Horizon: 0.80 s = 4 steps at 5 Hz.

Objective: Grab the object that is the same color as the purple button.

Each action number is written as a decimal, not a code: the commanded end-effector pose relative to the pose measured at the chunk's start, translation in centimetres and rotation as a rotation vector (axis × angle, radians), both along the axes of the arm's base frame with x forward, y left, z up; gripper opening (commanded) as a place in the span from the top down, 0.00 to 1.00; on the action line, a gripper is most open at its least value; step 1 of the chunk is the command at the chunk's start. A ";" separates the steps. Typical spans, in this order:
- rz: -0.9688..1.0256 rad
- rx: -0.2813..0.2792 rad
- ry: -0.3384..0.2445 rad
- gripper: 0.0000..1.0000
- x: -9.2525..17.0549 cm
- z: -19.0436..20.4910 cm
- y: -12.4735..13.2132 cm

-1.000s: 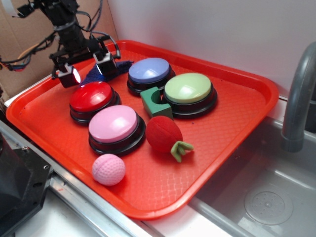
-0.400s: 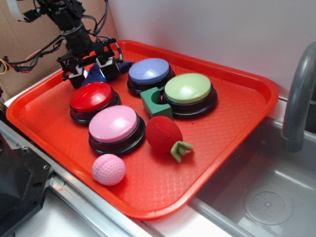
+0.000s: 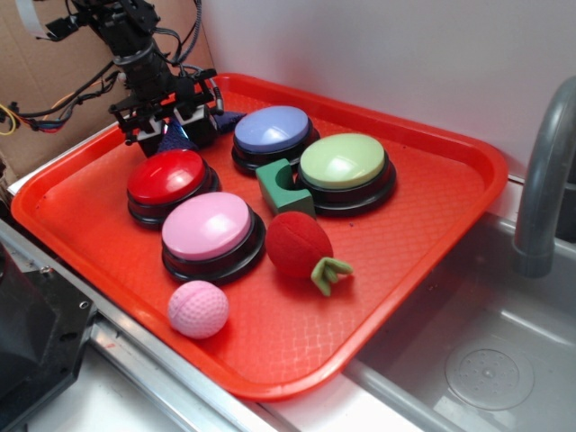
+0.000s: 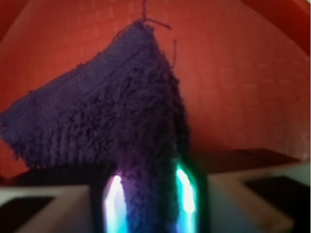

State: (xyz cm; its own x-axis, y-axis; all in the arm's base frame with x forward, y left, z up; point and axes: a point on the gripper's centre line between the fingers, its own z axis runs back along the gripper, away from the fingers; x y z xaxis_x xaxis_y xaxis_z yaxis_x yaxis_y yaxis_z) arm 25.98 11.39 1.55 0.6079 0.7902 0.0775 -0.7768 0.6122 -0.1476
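Note:
The object, a fuzzy dark purple cloth (image 4: 97,111), lies at the tray's back left, and a fold of it is pinched between my lit fingers (image 4: 114,199). My gripper (image 4: 149,199) is shut on it. From outside, the gripper (image 3: 169,124) stands low over the tray with the cloth (image 3: 173,139) between its fingers and a corner poking out to the right. The purple button (image 3: 272,129), pale lavender-blue on a black base, sits just right of the gripper.
On the red tray (image 3: 72,225) sit a red button (image 3: 165,175), pink button (image 3: 207,225), green button (image 3: 342,160), green block (image 3: 281,187), red plush strawberry (image 3: 299,243) and pink ball (image 3: 198,309). A sink with a grey faucet (image 3: 544,180) lies to the right.
The fingers have drawn together from a wide spread and now pinch the cloth. The gripper shifted slightly right over the cloth.

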 end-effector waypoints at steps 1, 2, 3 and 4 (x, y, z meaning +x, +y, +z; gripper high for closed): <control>-0.113 0.042 -0.015 1.00 -0.4 2.3 0.3; -0.300 0.067 0.000 1.00 -0.4 5.3 -0.2; -0.385 0.108 0.038 1.00 -0.7 7.8 -1.6; -0.587 0.163 0.080 1.00 -1.8 11.2 -4.1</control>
State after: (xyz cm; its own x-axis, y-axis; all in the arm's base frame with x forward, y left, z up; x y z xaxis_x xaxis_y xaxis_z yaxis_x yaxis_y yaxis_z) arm 23.61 6.74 10.73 0.9421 0.3338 0.0309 -0.3348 0.9417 0.0336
